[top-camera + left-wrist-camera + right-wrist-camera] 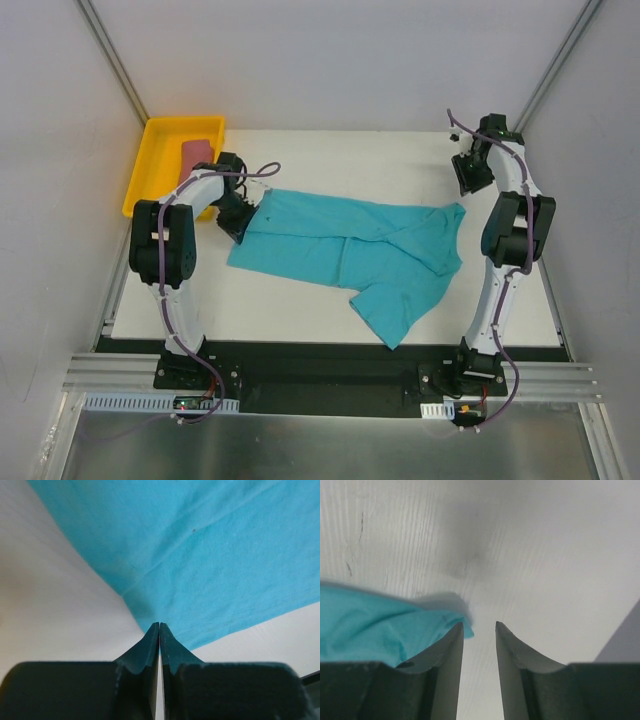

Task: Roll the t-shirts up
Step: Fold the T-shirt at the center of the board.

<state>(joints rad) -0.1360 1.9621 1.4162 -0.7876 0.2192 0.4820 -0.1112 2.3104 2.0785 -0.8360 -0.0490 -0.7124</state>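
The turquoise t-shirt (350, 250) lies spread across the white table, one part hanging toward the near edge. My left gripper (240, 218) sits at the shirt's left edge. In the left wrist view its jaws (159, 625) are pressed together at the hem of the shirt (200, 555), and the cloth creases toward the tips. My right gripper (468, 180) is open and empty above the table, just beyond the shirt's far right corner. In the right wrist view (479, 625) that corner (380, 630) lies at the tip of the left finger. The rose-red t-shirt (197, 152) lies in the yellow tray.
The yellow tray (150, 175) stands at the table's far left corner, close behind my left arm. Grey walls close in both sides. The table's near edge meets a black base rail (320, 375).
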